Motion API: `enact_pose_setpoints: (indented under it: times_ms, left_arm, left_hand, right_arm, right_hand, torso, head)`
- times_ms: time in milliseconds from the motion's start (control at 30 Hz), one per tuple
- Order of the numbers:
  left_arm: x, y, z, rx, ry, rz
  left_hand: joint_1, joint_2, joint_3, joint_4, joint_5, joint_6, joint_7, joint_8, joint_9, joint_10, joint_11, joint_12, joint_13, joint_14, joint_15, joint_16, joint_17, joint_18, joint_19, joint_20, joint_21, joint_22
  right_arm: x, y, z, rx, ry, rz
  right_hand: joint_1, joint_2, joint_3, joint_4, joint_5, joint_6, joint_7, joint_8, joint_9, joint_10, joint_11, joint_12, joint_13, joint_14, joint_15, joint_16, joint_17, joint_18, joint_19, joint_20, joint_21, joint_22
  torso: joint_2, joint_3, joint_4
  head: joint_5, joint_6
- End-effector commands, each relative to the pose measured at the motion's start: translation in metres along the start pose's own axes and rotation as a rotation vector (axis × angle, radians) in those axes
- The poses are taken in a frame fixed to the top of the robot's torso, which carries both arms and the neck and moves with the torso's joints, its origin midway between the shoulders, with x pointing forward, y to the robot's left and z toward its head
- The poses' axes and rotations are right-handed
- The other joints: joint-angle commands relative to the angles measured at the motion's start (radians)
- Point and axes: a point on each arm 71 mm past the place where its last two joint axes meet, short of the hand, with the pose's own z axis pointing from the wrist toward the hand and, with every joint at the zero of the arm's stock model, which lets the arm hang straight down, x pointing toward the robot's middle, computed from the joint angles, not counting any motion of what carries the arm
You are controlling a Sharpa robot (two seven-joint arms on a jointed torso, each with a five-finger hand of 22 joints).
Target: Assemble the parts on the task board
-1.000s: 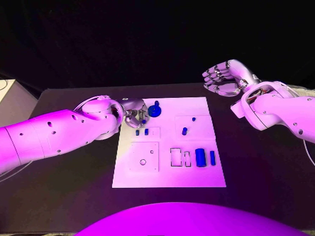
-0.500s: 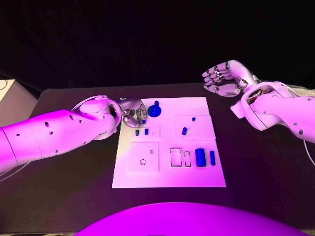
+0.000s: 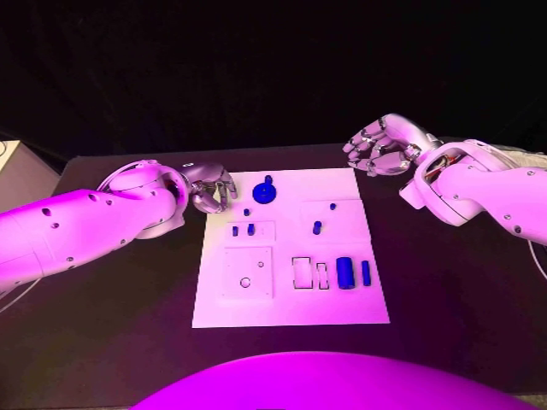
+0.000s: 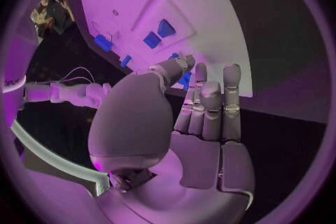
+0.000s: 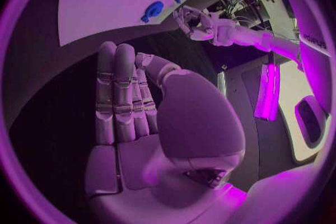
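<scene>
**On tabletop: left hand withdrawn from board**

At the task board's (image 3: 292, 303) far left corner, the left hand (image 3: 208, 186) is drawn back off the plate, fingers loosely spread, nothing held. The round blue part (image 3: 264, 192) is left lying beside it. The right hand (image 3: 379, 147) is held empty, raised.

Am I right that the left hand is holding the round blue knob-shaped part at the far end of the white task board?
Not quite. In the head view the left hand holds nothing; the round blue knob-shaped part lies on the white task board beside it, untouched.
</scene>
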Motion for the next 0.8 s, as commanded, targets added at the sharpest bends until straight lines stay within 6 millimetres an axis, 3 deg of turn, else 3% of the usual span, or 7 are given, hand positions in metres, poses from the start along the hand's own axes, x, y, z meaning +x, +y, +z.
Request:
enact_pose_setpoints:
  times_ms: [33,67,100,267,333,467,800]
  left_arm:
    - [-0.008,0.008,-0.005,0.043,0.011,-0.358]
    - [-0.011,0.011,-0.007,0.063,0.009,-0.427]
    - [-0.013,0.013,-0.009,0.084,0.004,-0.493]
    - [-0.025,0.02,-0.016,0.155,-0.051,-0.758]
    - [-0.028,0.024,-0.017,0.158,-0.073,-0.878]
    - [-0.033,0.027,-0.02,0.178,-0.114,-1.054]
    - [-0.035,0.021,-0.027,0.238,-0.12,-1.162]
  left_hand:
    - [0.01,0.0,0.016,-0.006,0.0,0.023,0.016,0.018,0.004,-0.049,0.018,0.005,0.001,-0.102,0.015,-0.076,-0.142,0.018,-0.055,0.009,-0.033,-0.037]
    - [0.013,0.0,0.024,-0.012,0.0,0.028,0.022,0.025,0.004,-0.081,0.029,0.001,-0.004,-0.182,0.025,-0.14,-0.242,0.018,-0.079,0.016,-0.042,-0.037]
    - [0.013,-0.002,0.026,-0.019,-0.001,0.024,0.034,0.026,0.002,-0.105,0.04,0.002,-0.008,-0.222,0.036,-0.18,-0.269,0.018,-0.106,0.025,-0.052,-0.038]
    - [0.007,0.009,0.007,-0.019,-0.001,0.015,0.033,0.028,-0.001,-0.104,0.04,0.028,-0.007,-0.23,0.037,-0.199,-0.285,0.021,-0.123,0.033,-0.063,-0.041]
    - [-0.001,0.027,0.0,-0.01,0.001,0.016,0.034,0.032,-0.001,-0.101,0.041,0.041,-0.006,-0.236,0.038,-0.211,-0.295,0.021,-0.131,0.036,-0.073,-0.046]
    - [-0.01,0.032,-0.008,-0.004,0.005,0.016,0.036,0.035,-0.003,-0.103,0.041,0.059,-0.006,-0.249,0.041,-0.227,-0.306,0.021,-0.139,0.038,-0.09,-0.055]
    - [-0.013,0.038,-0.015,-0.002,0.004,0.014,0.037,0.039,-0.005,-0.113,0.042,0.07,-0.008,-0.262,0.042,-0.247,-0.32,0.021,-0.144,0.04,-0.109,-0.067]
  right_arm:
    - [0.014,0.002,-0.002,-0.014,0.162,-0.152]
    - [0.016,0.002,-0.003,-0.015,0.179,-0.176]
    - [0.019,0.002,-0.004,-0.015,0.195,-0.2]
    - [0.032,0.004,-0.01,-0.009,0.262,-0.315]
    - [0.038,0.005,-0.012,-0.005,0.28,-0.354]
    - [0.047,0.008,-0.014,0.005,0.281,-0.429]
    - [0.06,0.012,-0.012,0.014,0.278,-0.507]
  right_hand:
    - [-0.018,0.001,0.024,0.002,-0.006,0.016,-0.002,0.0,0.006,0.024,-0.009,-0.003,0.003,0.008,-0.008,0.099,0.068,0.008,-0.014,0.004,0.067,0.056]
    - [-0.022,-0.001,0.031,0.002,-0.007,0.024,-0.005,0.003,0.011,0.037,-0.015,-0.001,0.006,0.02,-0.011,0.184,0.133,0.01,-0.01,0.004,0.093,0.076]
    - [-0.029,-0.008,0.037,0.005,-0.009,0.026,-0.008,0.004,0.016,0.046,-0.018,-0.003,0.009,0.024,-0.011,0.281,0.213,0.01,-0.007,0.004,0.118,0.101]
    - [-0.051,-0.024,0.043,0.017,-0.012,0.027,-0.013,0.005,0.025,0.054,-0.021,-0.004,0.013,0.022,-0.012,0.396,0.307,-0.005,0.022,0.008,0.206,0.207]
    - [-0.059,-0.03,0.043,0.022,-0.014,0.027,-0.014,0.006,0.027,0.053,-0.022,-0.004,0.013,0.023,-0.012,0.419,0.325,-0.007,0.028,0.009,0.219,0.224]
    - [-0.071,-0.044,0.052,0.034,-0.015,0.019,-0.013,0.001,0.031,0.036,-0.018,-0.008,0.008,0.014,-0.009,0.442,0.336,-0.007,0.028,0.011,0.224,0.232]
    - [-0.079,-0.062,0.069,0.047,-0.01,0.005,-0.007,-0.01,0.034,0.005,-0.01,-0.007,0.0,0.019,-0.003,0.513,0.393,-0.017,0.051,0.017,0.272,0.295]
  torso:
    - [-0.001,0.0008,-0.001]
    - [-0.001,0.0009,-0.0005]
    - [-0.001,0.0007,-0.0001]
    - [0.0,-0.0008,0.0002]
    - [0.0,-0.001,0.0017]
    - [0.0,-0.0009,0.0]
    - [0.002,-0.0025,0.0009]
  head:
    - [-0.006,0.0]
    - [-0.007,0.0]
    - [-0.008,0.0]
    - [-0.018,0.0]
    - [-0.021,0.0]
    - [-0.029,0.0]
    - [-0.038,0.0]
